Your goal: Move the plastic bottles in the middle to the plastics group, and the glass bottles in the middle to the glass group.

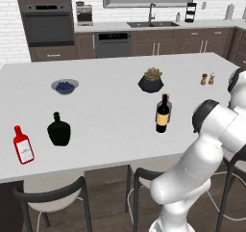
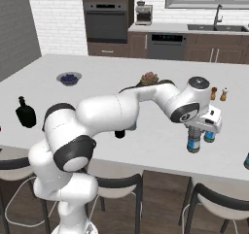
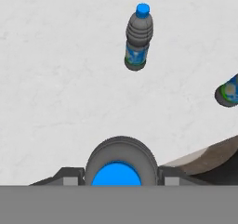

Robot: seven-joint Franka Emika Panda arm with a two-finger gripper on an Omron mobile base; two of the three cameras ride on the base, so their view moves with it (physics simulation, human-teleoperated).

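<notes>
My gripper [image 2: 195,132] is shut on a small clear water bottle [image 2: 193,144] with a blue cap [image 3: 116,174], held upright low over the counter near its front edge. The fingers [image 3: 69,181] press its sides. Just beyond stands a matching water bottle [image 3: 138,37], the plastics group, also seen as a blue-labelled bottle [image 2: 210,137] behind the gripper. The tall dark wine bottle [image 1: 163,113] stands mid-counter. At the left sit the black flask [image 1: 58,130] and the red bottle [image 1: 22,145]. The grey bottle with gold cap is out of view.
Another bottle with a green and blue label [image 3: 228,92] stands at the right by the counter edge [image 3: 195,160]. A potted plant [image 1: 151,80], a bowl of blueberries [image 1: 65,86] and two shakers [image 1: 207,78] sit farther back. Stools stand below the counter front.
</notes>
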